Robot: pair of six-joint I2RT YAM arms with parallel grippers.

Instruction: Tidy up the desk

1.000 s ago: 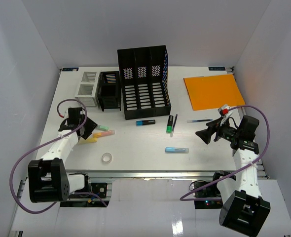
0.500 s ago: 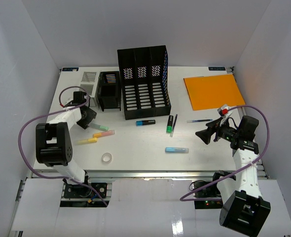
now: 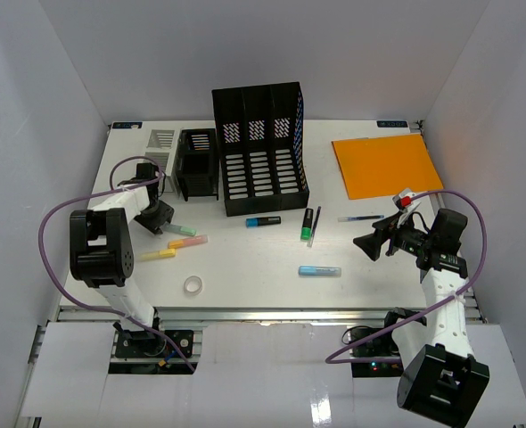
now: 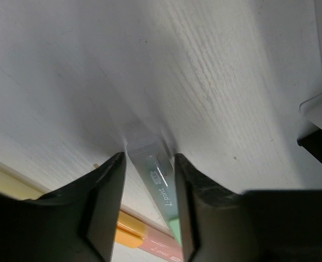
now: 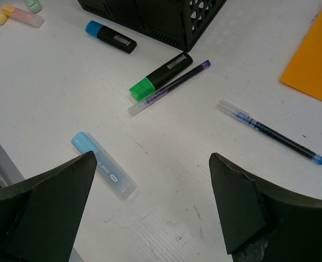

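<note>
Straddling green highlighter (image 4: 156,177) — left jaws | desk (image 4: 232,82) just beneath

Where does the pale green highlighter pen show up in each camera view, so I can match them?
Top external: the pale green highlighter pen lies left of centre, just right of the left tool.
Left wrist: lower centre, between that tool's two fingers.
Right wrist: top left corner, cut off by the edge.
Shared landmark: the pink highlighter pen with an orange end, lying beside it in all three views.
</note>
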